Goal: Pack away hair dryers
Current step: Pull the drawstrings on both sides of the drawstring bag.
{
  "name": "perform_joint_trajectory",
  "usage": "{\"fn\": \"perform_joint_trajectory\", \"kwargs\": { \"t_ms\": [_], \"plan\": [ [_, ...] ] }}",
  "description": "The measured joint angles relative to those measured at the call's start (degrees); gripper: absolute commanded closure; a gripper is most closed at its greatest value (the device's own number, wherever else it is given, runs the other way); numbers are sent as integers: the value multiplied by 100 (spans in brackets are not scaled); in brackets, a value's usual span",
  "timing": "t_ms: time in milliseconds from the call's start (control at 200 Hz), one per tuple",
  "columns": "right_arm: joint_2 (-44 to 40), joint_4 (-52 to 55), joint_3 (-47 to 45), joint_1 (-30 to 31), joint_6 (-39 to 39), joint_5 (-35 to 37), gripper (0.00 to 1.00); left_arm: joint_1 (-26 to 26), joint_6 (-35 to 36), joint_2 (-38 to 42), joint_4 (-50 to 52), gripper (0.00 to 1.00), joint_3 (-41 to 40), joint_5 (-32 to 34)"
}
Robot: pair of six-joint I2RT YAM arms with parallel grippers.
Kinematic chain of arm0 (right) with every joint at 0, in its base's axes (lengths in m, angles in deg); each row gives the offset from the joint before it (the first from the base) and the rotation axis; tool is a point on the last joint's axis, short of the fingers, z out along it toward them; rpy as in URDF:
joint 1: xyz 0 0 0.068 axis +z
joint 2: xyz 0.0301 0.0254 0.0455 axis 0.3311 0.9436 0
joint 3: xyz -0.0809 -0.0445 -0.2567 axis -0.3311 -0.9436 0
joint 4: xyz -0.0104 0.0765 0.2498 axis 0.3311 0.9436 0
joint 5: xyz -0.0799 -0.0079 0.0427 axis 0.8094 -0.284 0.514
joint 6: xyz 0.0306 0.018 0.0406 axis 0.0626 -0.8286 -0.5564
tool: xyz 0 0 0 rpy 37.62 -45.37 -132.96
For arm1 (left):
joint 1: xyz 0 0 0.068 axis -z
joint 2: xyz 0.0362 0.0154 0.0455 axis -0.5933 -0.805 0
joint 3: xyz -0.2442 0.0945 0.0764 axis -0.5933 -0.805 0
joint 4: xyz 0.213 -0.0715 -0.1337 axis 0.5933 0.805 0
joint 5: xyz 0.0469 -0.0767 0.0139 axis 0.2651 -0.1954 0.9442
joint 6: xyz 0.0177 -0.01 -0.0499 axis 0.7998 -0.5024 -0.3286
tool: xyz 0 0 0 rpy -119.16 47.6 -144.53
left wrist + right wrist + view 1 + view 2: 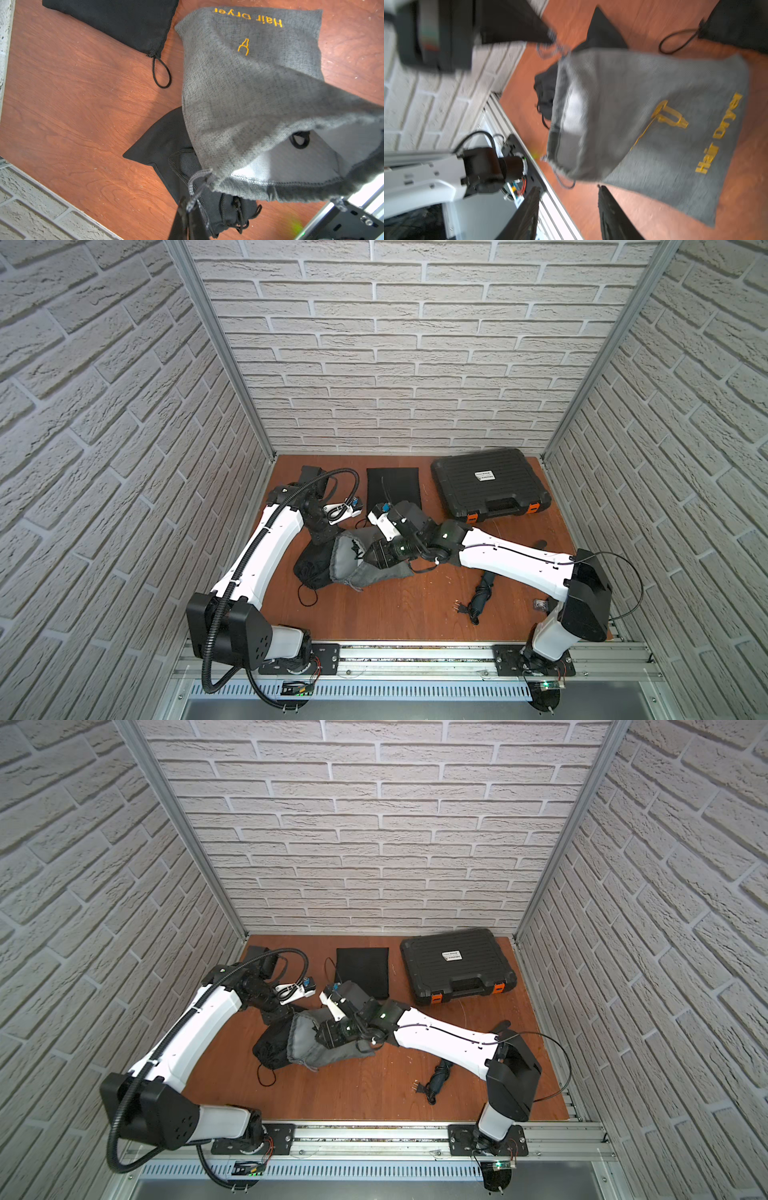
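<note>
The left jaws pinch the drawstring of the grey pouch [239, 93] and lift its mouth open. The right jaws stand apart and empty, near that mouth. A dark hair dryer [482, 593] lies toward the front right of the desk [395, 614], partly under the right arm, with bare desk between it and the pouch.
</note>
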Motion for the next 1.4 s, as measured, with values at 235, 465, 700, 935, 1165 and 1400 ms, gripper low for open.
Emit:
{"fn": "perform_joint_trajectory", "kwargs": {
  "t_ms": [235,465,700,935,1165,1400],
  "plan": [
    [-39,214,-280,935,-20,960,55,0,-221,-55,42,100,153,-79],
    [505,280,-2,1117,-7,1578,54,0,-332,-125,96,100,225,-131],
    [1222,271,378,1145,94,1714,55,0,-369,-127,131,100,245,-151],
    [1508,278,699,1156,144,1781,58,0,-369,-127,136,100,247,-153],
    [1598,319,767,1156,199,1939,69,0,-376,-127,162,100,291,-199],
    [1707,334,767,1156,225,2039,77,0,-376,-127,173,100,352,-240]
  ]
}}
